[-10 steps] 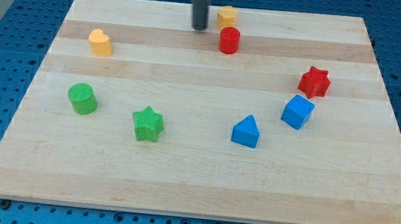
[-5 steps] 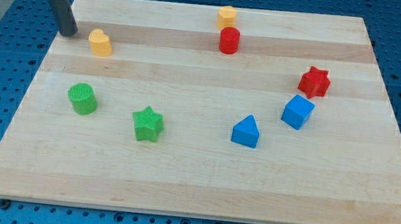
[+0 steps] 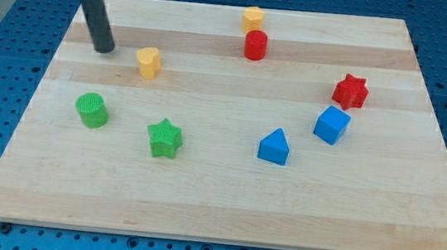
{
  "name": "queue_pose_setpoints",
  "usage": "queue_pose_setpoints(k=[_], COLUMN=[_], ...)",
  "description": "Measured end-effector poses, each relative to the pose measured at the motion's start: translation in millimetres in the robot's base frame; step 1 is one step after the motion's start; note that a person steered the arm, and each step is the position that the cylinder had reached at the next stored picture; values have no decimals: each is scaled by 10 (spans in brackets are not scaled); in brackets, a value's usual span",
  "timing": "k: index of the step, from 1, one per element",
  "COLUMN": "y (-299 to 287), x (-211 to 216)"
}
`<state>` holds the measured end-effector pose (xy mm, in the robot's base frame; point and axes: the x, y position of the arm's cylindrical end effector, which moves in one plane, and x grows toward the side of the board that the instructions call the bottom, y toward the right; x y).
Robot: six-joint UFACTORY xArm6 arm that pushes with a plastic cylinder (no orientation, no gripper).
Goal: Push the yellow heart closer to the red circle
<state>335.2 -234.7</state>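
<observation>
Mid-push: my tip [image 3: 105,48] near yellow heart [image 3: 148,62], to its left on desk [image 3: 216,199], red circle [image 3: 255,44] well right; no fingers fitted; next, shove rightward, slightly up.

No text, label, brand, number or sign can be read anywhere in the view.
</observation>
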Motion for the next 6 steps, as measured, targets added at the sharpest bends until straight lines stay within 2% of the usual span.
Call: queue_pose_setpoints(k=[1,4,5,6], y=[98,1514,1285,815], x=[362,462,461,480])
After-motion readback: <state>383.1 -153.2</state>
